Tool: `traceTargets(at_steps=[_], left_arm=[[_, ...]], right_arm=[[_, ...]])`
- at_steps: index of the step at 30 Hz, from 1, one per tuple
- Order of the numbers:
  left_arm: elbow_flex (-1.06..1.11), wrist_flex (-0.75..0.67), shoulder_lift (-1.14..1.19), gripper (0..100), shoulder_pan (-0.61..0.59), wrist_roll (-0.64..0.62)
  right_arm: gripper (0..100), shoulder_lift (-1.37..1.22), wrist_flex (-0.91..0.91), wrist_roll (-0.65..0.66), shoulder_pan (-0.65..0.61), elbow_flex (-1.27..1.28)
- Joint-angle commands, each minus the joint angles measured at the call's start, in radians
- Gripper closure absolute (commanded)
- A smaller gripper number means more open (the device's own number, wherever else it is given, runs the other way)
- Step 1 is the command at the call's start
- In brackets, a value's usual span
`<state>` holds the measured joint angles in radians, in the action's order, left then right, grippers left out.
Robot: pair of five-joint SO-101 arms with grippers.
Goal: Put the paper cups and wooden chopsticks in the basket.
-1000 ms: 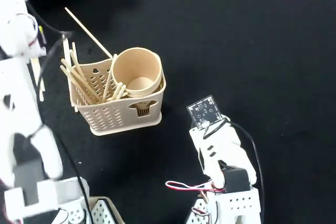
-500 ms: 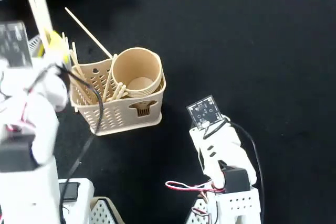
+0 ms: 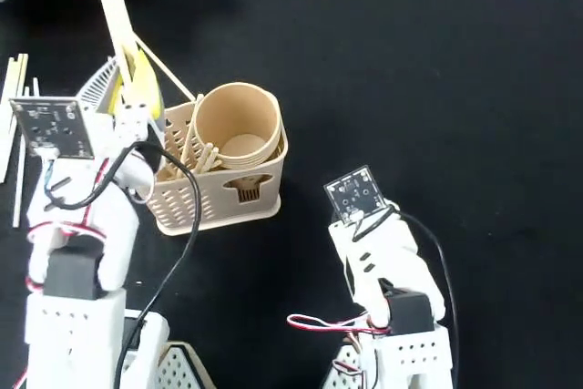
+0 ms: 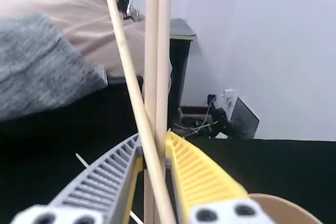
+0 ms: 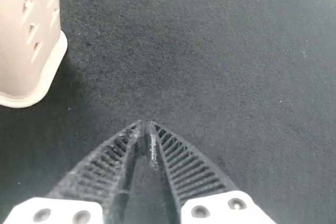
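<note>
Seen from above, a beige basket (image 3: 219, 196) sits left of centre on a black table (image 3: 437, 88). Stacked paper cups (image 3: 237, 120) stand in its right side, and several chopsticks (image 3: 193, 148) lean in its left side. The left gripper (image 4: 153, 139) hovers at the basket's far-left corner. Its grey and yellow fingers pinch what look like three wooden chopsticks (image 4: 157, 51), which point up and away. Loose sticks (image 3: 15, 107) lie by the table's left edge. The right gripper (image 5: 143, 125) is pressed together and empty, above the table to the right of the basket and nearer.
</note>
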<state>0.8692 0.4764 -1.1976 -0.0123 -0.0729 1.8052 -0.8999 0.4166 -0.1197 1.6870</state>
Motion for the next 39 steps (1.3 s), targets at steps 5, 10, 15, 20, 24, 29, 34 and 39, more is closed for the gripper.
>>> traceTargets(at_steps=[5, 10, 15, 20, 24, 29, 34, 39], left_arm=[[0.113, -0.048, -0.021, 97, 0.008, -0.034], [0.156, -0.041, -0.021, 97, 0.008, -0.034], [0.179, -0.006, -0.023, 90, 0.008, -0.035], [0.124, 0.14, -0.049, 82, 0.008, -0.035], [0.119, 0.181, -0.138, 82, 0.008, -0.035], [0.142, 0.184, -0.281, 82, 0.008, -0.035], [0.088, 0.27, -0.396, 81, -0.071, -0.115], [-0.087, 0.379, -0.382, 81, -0.311, -0.25]], right_arm=[[98.6, 0.081, 0.0, -0.003, 0.009, -0.004], [98.6, 0.081, 0.0, -0.003, 0.009, -0.004], [98.6, 0.081, 0.0, -0.003, 0.009, -0.004], [98.6, 0.081, 0.0, -0.002, 0.009, -0.004], [98.6, 0.081, 0.0, -0.002, 0.009, -0.004], [98.6, 0.081, 0.0, -0.002, 0.009, -0.004], [98.6, 0.081, 0.0, -0.002, 0.009, -0.004], [98.6, 0.081, 0.0, -0.002, 0.009, -0.004]])
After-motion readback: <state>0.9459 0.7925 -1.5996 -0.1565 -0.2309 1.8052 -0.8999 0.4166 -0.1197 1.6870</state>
